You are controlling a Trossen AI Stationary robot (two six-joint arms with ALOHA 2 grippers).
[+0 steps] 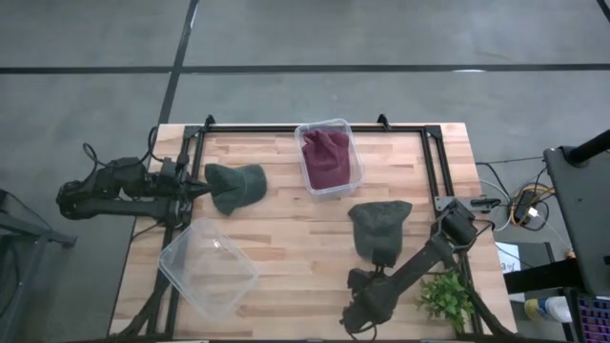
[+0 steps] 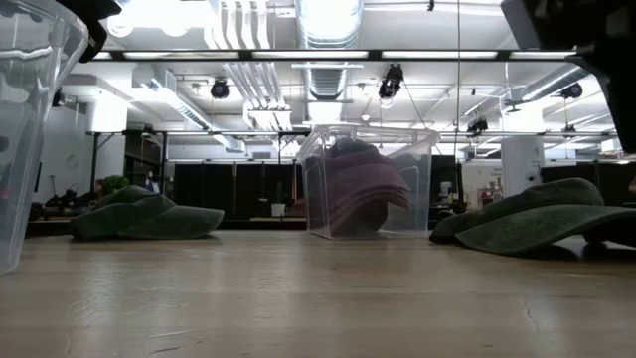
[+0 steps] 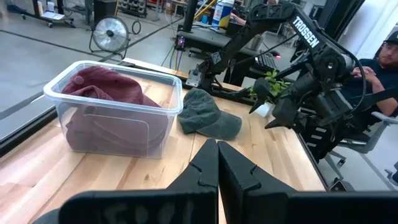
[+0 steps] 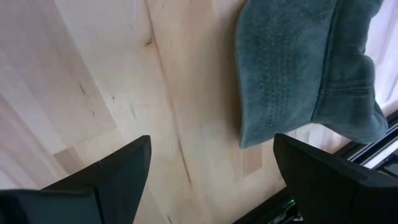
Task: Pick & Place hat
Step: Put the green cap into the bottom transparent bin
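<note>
Right now your right claw [image 1: 367,278] sits at the near edge of the surface [image 1: 286,238], fingers spread wide but not fully and holding nothing, with the brim of the green hat on the right [image 1: 379,227] just beyond it. In the right wrist view that hat [image 4: 305,74] lies off to one side of the gap between the fingers, not centred, so I judge the step in hand to be the approach for a pick. Line the gap up over the brim before you go down, then close on the brim's edge rather than the soft crown, which would likely bunch and slip. Keep clear of the small plant [image 1: 445,297] beside the arm.

Your left claw [image 1: 195,190] is fully closed and empty, its tips at the left side of the surface, high above the second green hat [image 1: 234,186] and not touching it. A maroon hat [image 1: 326,157] already fills the far bin [image 1: 355,143]; the near-left bin [image 1: 208,267] is empty and looks like the place to drop.
</note>
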